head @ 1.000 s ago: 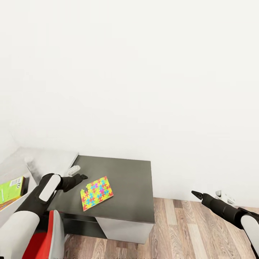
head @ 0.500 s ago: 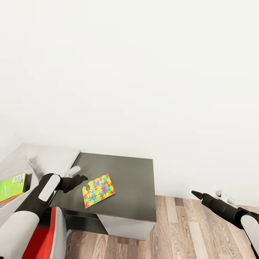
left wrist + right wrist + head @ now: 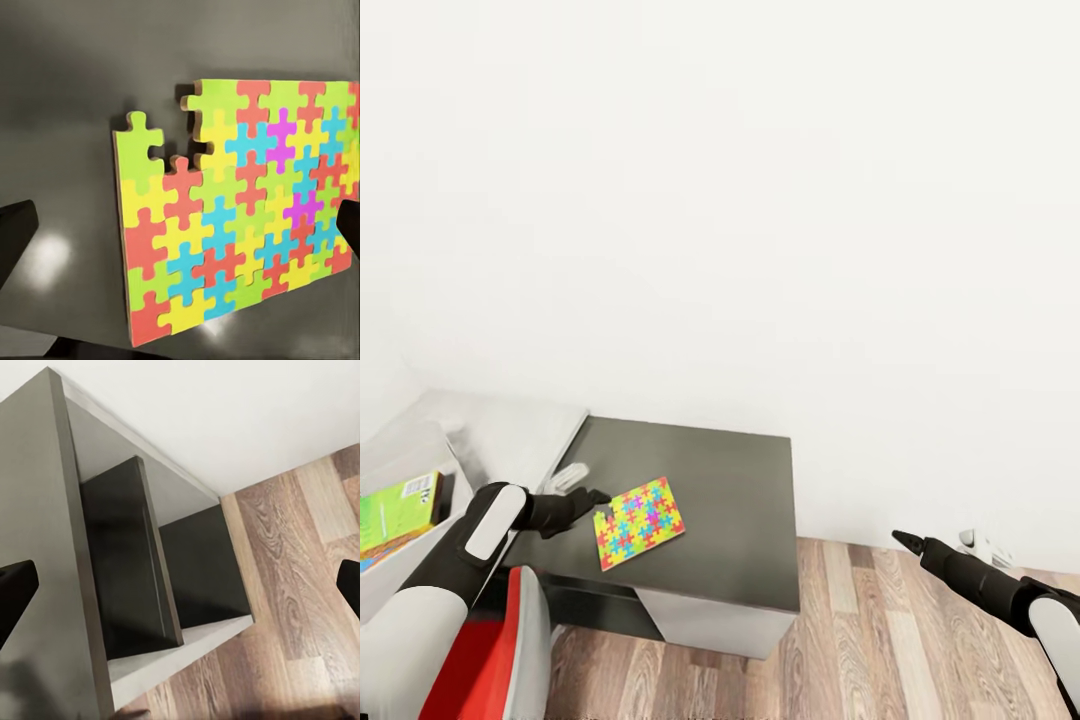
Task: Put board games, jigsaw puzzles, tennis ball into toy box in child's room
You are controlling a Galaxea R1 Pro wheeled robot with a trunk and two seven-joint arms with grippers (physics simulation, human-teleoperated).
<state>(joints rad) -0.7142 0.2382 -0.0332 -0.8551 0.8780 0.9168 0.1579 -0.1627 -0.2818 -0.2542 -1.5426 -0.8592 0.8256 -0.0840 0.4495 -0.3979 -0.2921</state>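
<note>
the puzzle (image 3: 639, 522) lies flat on the dark grey section of the table (image 3: 730, 500), near that section's front left part, turned at a slight angle to its edges. one corner has pieces missing, which leaves a notch and a lone green piece sticking out, clear in the left wrist view (image 3: 240, 210). the left gripper (image 3: 598, 496) hovers just beside the puzzle's notched corner; in the left wrist view its dark fingertips (image 3: 16, 229) sit at either side with the puzzle between them, so the jaws are spread and pinching nothing. whether a tip touches the puzzle cannot be told. at the far left edge of the head view a green-edged board game (image 3: 398, 510) lies by a pale grey wall of the toy box (image 3: 405, 445). the right gripper (image 3: 900, 541) hangs over the wood floor (image 3: 880, 640), well apart from the table; its fingertips (image 3: 15, 589) frame the table's dark open side (image 3: 142, 577) from the picture's edges, jaws spread and empty. a red seat (image 3: 480, 660) shows under the left arm.
</note>
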